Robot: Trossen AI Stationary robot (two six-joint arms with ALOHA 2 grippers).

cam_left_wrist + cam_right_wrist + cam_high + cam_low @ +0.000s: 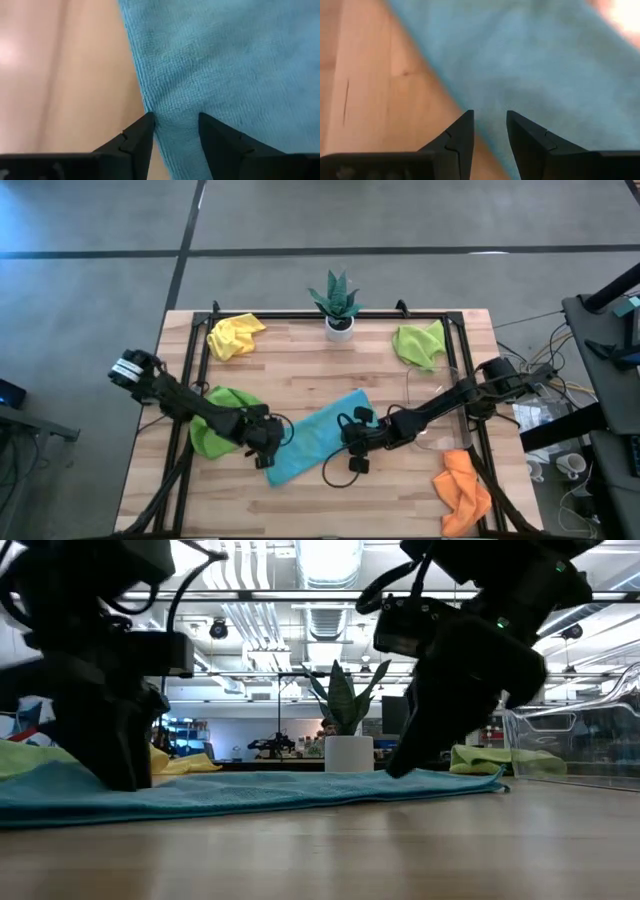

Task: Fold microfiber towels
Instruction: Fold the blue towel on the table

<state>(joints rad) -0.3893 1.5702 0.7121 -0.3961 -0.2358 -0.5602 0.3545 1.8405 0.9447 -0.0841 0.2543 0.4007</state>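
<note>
The blue towel [318, 437] lies folded into a long strip, slanting across the middle of the wooden table [300, 370]. The left gripper [175, 127] sits low over the strip's near-left end, its fingers spread a little with a ridge of blue cloth between the tips; whether the tips press the cloth or only straddle it is hard to make out. In the overhead view the gripper itself hides that end of the towel. The right gripper [489, 125] is down at the strip's other half, fingers parted over the towel's edge where cloth meets wood, nothing visibly pinched; its dark body covers part of the towel from above.

One green towel [222, 420] lies bunched under the left arm, partly hidden by it. A second green towel [420, 343] is crumpled at the far right, a yellow towel [234, 335] at the far left, and an orange towel [463, 490] at the near-right corner, lying on the table top. A potted plant [337, 302] stands at the far middle. A clear tray [575, 745] at the right is faint from above and cut off in the low view.
</note>
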